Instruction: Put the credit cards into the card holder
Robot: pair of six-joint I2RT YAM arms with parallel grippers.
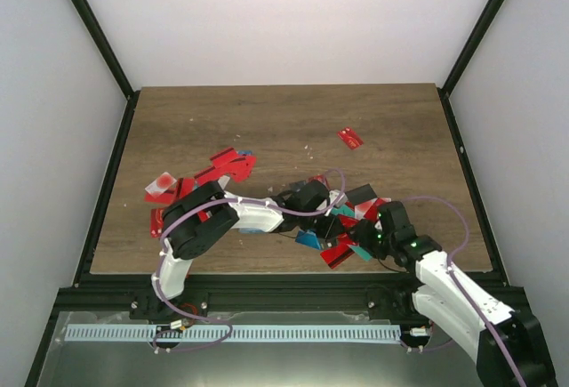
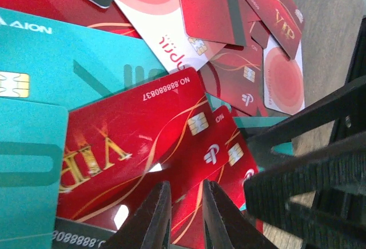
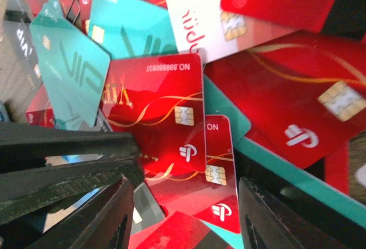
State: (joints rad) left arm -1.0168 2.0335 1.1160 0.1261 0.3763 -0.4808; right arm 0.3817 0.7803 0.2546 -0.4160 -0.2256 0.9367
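A heap of credit cards (image 1: 342, 218), mostly red with some teal, lies right of the table's centre. My left gripper (image 1: 336, 209) reaches in from the left and hovers just over a red VIP card (image 2: 131, 140). Its jaws (image 2: 186, 185) stand a narrow gap apart with nothing between them. My right gripper (image 1: 360, 229) comes in from the right, half open and empty (image 3: 183, 183), above overlapping red chip cards (image 3: 217, 174). The two grippers are almost touching. A bluer squarish piece (image 1: 308, 240) at the heap's near edge may be the card holder; I cannot tell.
A second scatter of red cards (image 1: 209, 173) lies at the left, behind the left arm. One red card (image 1: 350, 138) lies alone further back. The table's front edge (image 1: 267, 273) is close in front of the heap. Teal cards (image 2: 74, 71) fill the left of the left wrist view.
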